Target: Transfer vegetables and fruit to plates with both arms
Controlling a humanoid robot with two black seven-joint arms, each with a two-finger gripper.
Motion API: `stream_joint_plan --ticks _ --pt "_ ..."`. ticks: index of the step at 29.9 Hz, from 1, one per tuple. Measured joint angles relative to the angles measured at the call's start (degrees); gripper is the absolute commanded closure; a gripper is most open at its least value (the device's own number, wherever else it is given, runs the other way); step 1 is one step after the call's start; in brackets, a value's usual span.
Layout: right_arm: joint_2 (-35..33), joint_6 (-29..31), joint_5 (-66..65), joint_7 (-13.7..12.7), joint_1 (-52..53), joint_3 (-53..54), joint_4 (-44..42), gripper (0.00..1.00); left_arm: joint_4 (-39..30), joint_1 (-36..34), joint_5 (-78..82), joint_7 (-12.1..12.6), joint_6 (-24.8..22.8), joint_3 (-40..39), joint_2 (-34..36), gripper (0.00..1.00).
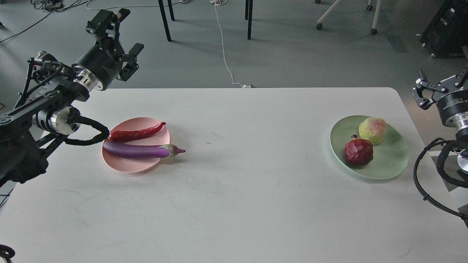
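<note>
The purple eggplant and the red chili pepper lie side by side on the pink plate at the table's left. The yellow-green fruit and the dark red fruit sit on the mint green plate at the right. My left gripper is open and empty, raised beyond the table's far left corner, well away from the pink plate. My right gripper is open and empty off the table's right edge, behind the green plate.
The white table spans the view. A looped black cable of my left arm hangs close to the pink plate's left rim. Chair legs and a white cable are on the floor behind.
</note>
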Motion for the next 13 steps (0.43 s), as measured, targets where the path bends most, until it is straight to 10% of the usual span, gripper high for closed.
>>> stream_joint_plan --ticks 13 --pt "1.6 0.5 0.08 0.0 0.46 0.17 0.46 0.01 0.22 11.09 -12.52 1.9 -6.61 -17.49 -2.57 0.02"
